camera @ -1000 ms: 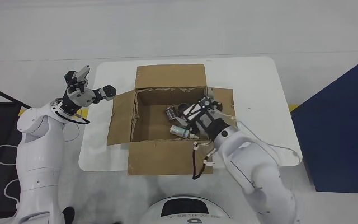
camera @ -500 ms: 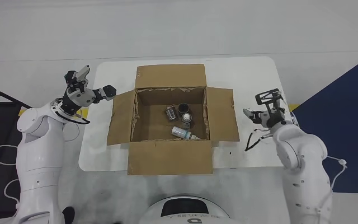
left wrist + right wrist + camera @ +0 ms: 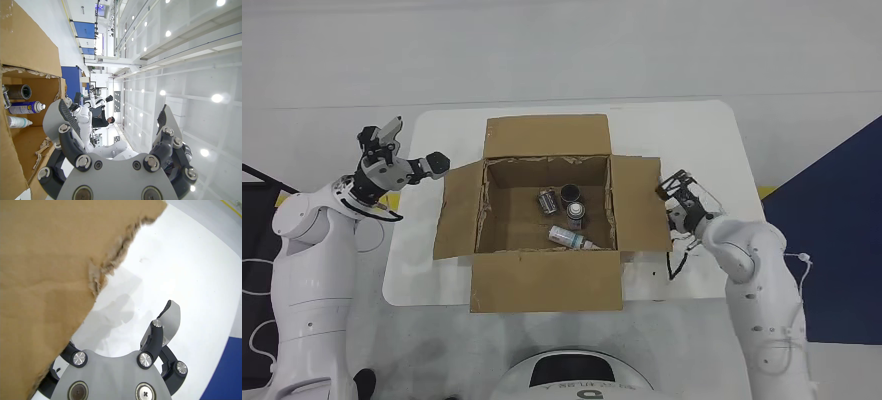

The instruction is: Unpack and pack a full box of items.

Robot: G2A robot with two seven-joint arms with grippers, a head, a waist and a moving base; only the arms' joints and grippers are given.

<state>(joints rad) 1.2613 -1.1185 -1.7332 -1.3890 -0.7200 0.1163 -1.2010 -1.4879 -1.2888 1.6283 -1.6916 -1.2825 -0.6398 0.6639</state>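
Left wrist view: left gripper is wide open and holds nothing, up in the air with the hall ceiling behind it. The open box is close by, its brown wall and torn rim in sight. Inside, in a row and close together, are a dark metal cylinder, a blue spray can and a white bottle. Something else is half hidden by the box edge next to the cylinder, and I can't tell what it is.

Top view: the box sits mid tabletop with all four flaps folded out. The cylinder and spray can are near the middle of the box floor, just beside each other. The bottle is nearer the robot's side. A small grey item lies just left of the cylinder, too small to name. The left gripper hangs over the tabletop's left edge, near the left flap but apart from it. Right gripper is just beside the outer edge of the right flap, fingers spread, nothing in it.

Right wrist view: the flap's torn cardboard edge is very close and covers one side of the right gripper. One finger shows, set well out from centre over bare white tabletop. The other finger is hidden behind the flap, so I can't tell if it touches the cardboard. Nothing sits between the fingers that I can see.
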